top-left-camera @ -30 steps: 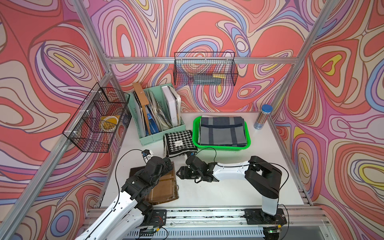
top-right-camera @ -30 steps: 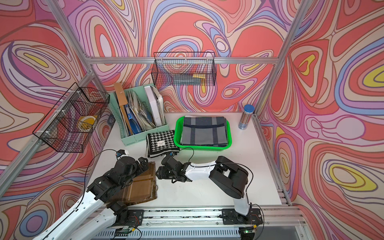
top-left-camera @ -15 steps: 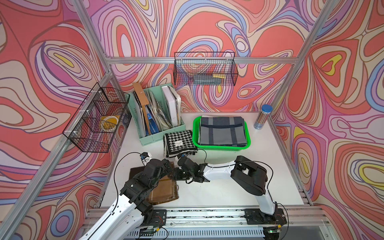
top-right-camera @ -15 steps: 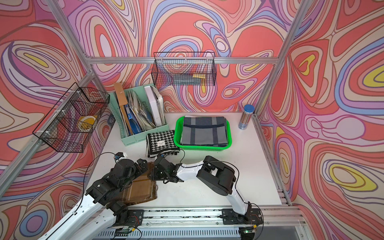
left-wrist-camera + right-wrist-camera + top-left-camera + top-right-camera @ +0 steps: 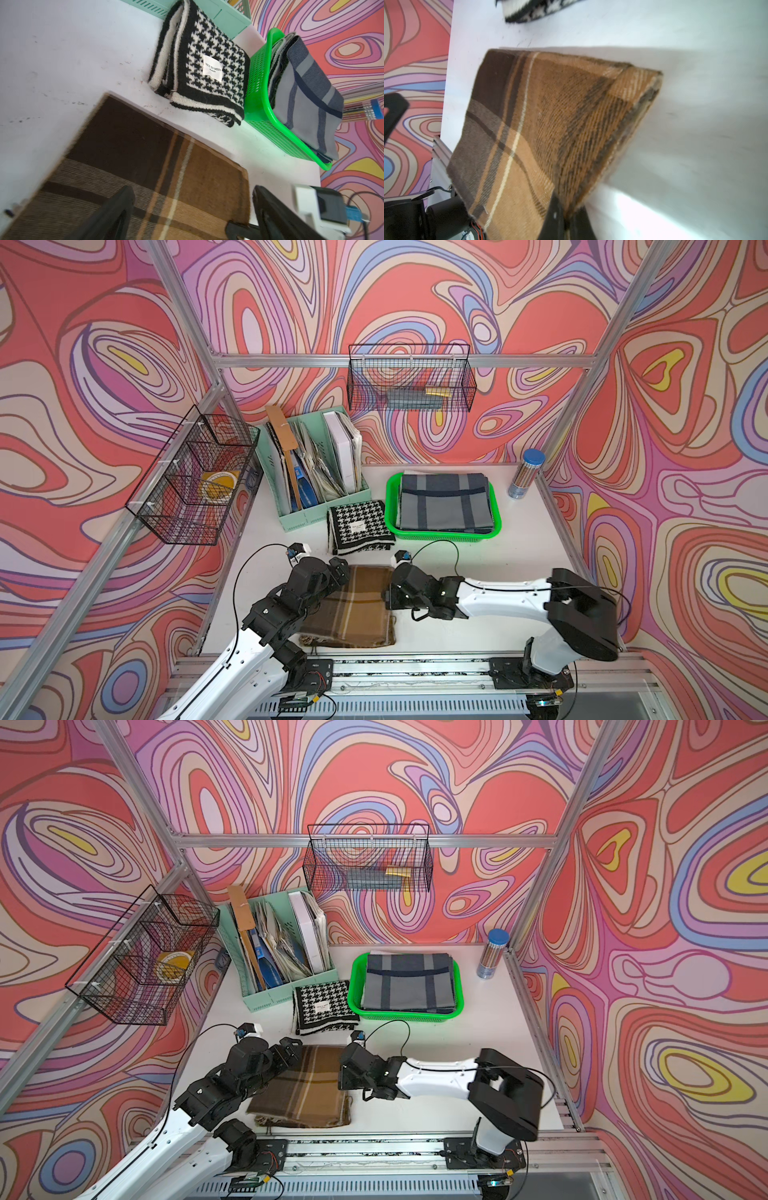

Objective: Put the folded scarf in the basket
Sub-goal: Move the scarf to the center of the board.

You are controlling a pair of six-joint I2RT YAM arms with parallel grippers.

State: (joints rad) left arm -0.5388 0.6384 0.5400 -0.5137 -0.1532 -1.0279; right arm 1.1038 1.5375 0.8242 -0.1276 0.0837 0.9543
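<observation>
My right pincer (image 5: 566, 218) is clamped on the right-hand edge of the brown scarf (image 5: 539, 124), and that edge is raised off the table (image 5: 478, 568) while the rest lies flat near the front rail. My left pincer (image 5: 193, 214) stands wide open over the scarf's far left corner, holding nothing.

What the next move turns on: the basket (image 5: 442, 536) lies beyond the scarf, toward the back wall and off to my right, so the right arm is clearly the nearer one. The basket's long side runs across the table. The scarf looks close to square from above, perhaps a little longer front to back, though my left arm hides part of it, so I would not swear to that.

A grey scarf (image 5: 446, 502) already fills the basket almost to the rim, so mine would have to land on top of it. A black-and-white scarf (image 5: 359, 526) sits straight behind the brown one, touching the basket's left wall, with a file holder (image 5: 305, 518) just behind it. The bare strip of table in front of the basket is, I judge, the free way in. Gripped by one edge only, the cloth will likely sag and unfold.
</observation>
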